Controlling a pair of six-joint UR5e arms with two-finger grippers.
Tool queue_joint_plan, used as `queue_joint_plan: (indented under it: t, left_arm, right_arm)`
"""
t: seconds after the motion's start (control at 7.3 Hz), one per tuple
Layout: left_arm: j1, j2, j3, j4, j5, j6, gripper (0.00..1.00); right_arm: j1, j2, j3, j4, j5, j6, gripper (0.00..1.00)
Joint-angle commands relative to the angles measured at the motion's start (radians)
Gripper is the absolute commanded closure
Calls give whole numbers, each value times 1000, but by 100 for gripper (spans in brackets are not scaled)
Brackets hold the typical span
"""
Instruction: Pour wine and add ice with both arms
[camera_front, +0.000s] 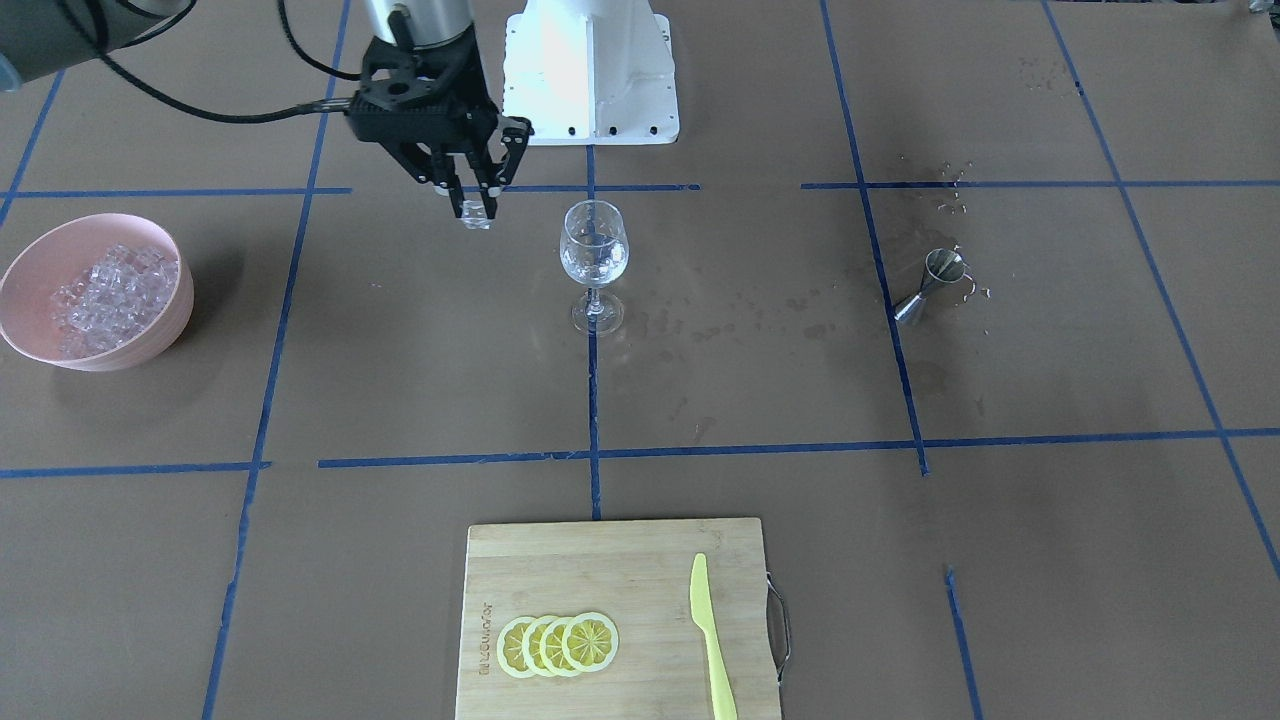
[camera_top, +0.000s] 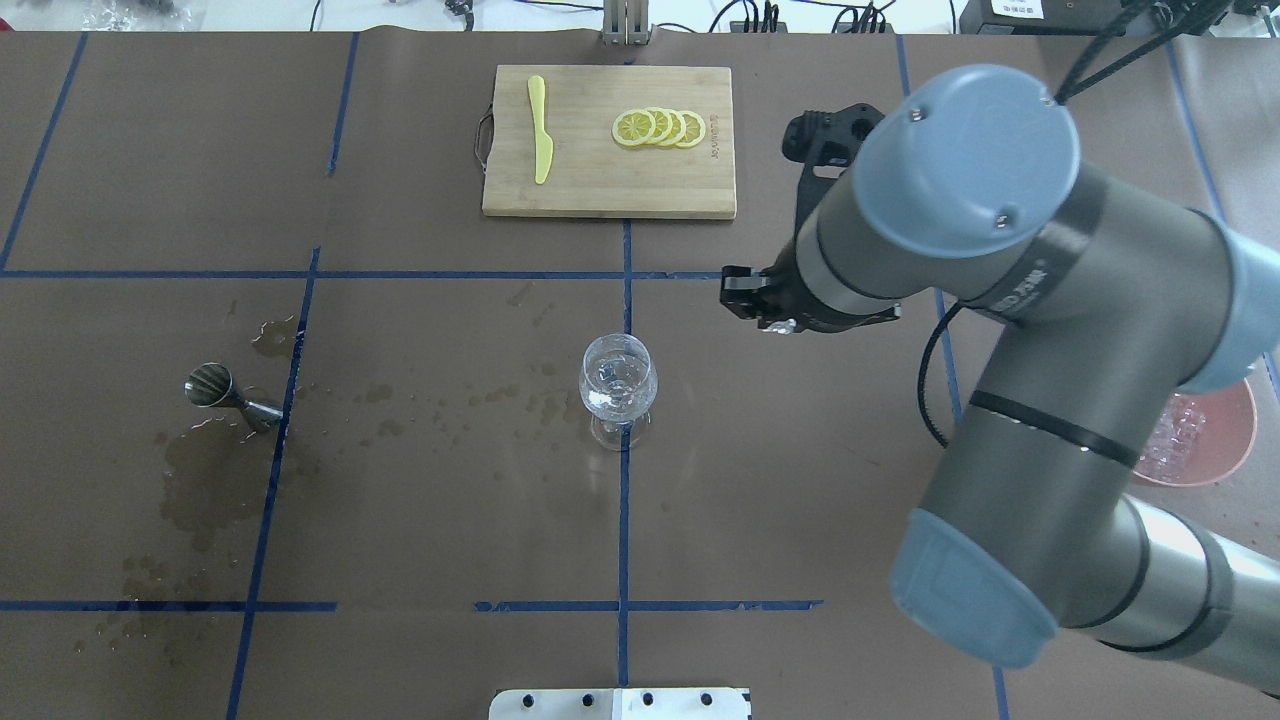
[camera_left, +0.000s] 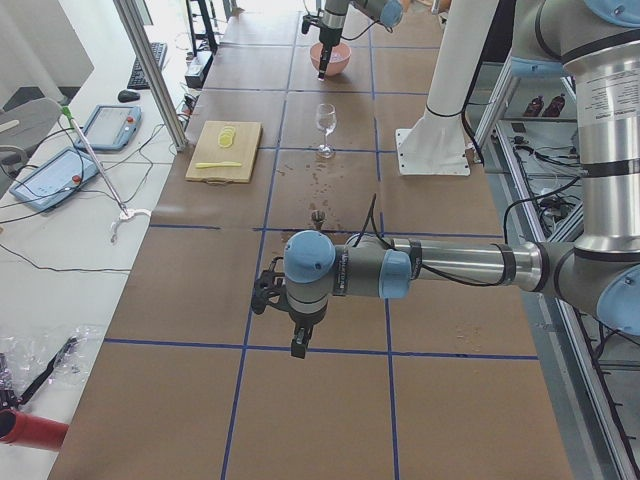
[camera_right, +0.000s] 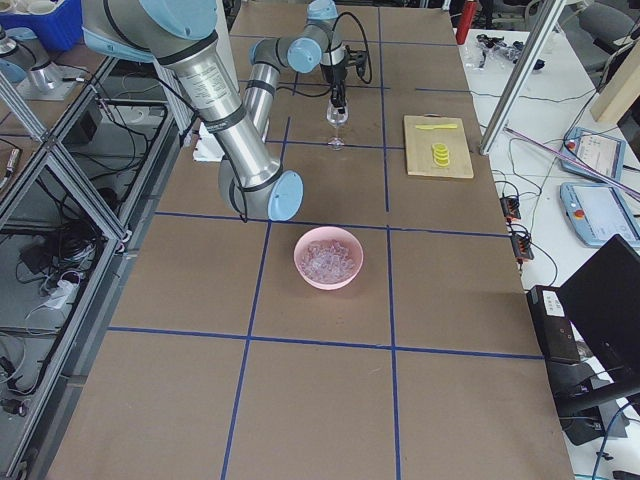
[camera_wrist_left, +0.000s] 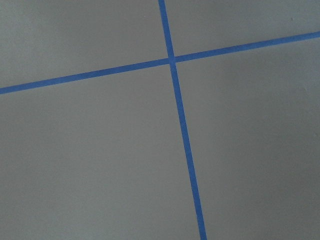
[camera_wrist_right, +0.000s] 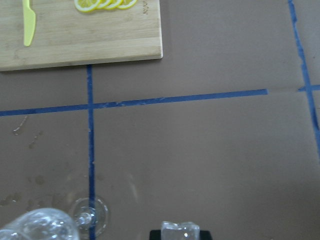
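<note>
The right arm stands with its elbow bent and its wrist turned downward, so the right gripper hangs above the surface, its fingers pinched on a single ice cube held at their very tips. The left arm lies stretched out nearly level, high over the surface and well apart from the other arm, its wrist bent down. The left gripper points straight down well above the surface, and from here I cannot tell whether its fingers are parted or closed.
</note>
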Motion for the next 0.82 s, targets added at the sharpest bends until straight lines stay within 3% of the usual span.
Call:
queue_joint_plan:
  t: [0.0, 0.41, 0.68]
  left_arm:
    - [0, -2, 1, -1, -1, 1, 0]
    - [0, -2, 2, -3, -1, 1, 0]
    - [0, -2, 4, -3, -1, 1, 0]
  right_arm:
    - [-44, 137, -126, -2, -29, 53, 100]
    - [-112, 142, -142, -2, -107, 61, 97]
    - [-118, 135, -142, -2, -107, 61, 76]
